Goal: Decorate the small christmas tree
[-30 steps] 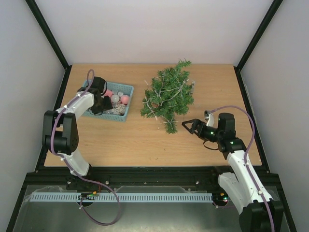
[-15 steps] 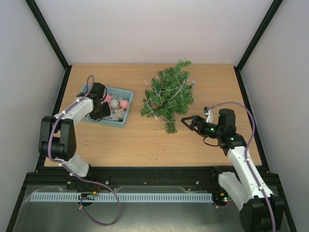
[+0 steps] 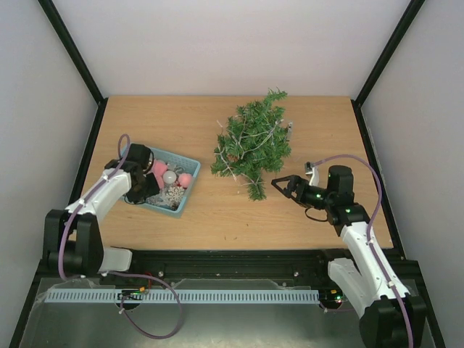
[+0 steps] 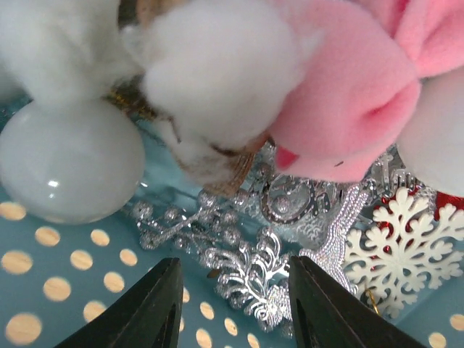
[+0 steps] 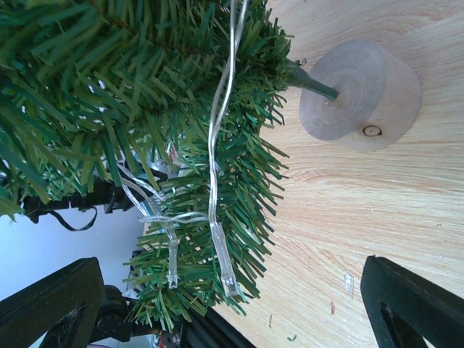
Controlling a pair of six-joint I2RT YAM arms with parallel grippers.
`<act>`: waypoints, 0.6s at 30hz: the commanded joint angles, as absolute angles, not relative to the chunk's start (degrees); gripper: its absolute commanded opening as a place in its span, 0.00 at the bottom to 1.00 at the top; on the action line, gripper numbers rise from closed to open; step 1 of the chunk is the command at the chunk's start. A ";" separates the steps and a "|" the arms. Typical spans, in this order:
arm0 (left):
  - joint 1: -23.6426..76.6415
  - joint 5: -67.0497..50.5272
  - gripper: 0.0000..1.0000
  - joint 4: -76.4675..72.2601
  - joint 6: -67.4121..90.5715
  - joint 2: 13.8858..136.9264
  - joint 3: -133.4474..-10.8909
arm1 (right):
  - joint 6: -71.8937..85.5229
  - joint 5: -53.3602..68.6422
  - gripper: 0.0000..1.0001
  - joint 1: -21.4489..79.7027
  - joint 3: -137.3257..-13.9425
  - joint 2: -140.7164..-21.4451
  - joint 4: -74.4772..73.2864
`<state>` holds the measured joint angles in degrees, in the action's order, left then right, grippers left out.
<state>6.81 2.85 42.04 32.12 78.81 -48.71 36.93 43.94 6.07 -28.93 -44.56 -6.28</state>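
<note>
**Tree standing upright, both arms at work**

The small christmas tree is standing upright towards the back middle of the table. Its bushy dark green needles are carrying a clear-wired light string, and its round pale base is resting on the wood. The right gripper is hovering just beside the nearest branches, jaws spread wide and holding nothing. Well apart on the left, the left gripper is reaching into the teal basket. Its jaws are standing partway apart around a silver glitter sprig, and I cannot tell whether they are pinching it.
</note>
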 commanded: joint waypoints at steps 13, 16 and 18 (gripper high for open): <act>6.89 -6.59 0.56 44.52 34.18 63.40 -56.91 | 35.90 41.00 0.99 6.70 -29.85 -40.46 -15.36; 6.88 -11.68 0.61 42.65 34.09 59.53 -59.40 | 34.79 40.83 0.98 6.75 -31.18 -40.08 -18.49; 6.89 -14.42 0.63 41.78 34.23 57.13 -60.85 | 34.51 41.52 0.99 6.72 -32.42 -39.91 -20.45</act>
<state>6.81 -6.63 43.18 34.50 61.76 -57.41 36.21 41.39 6.39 -29.02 -40.80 -13.54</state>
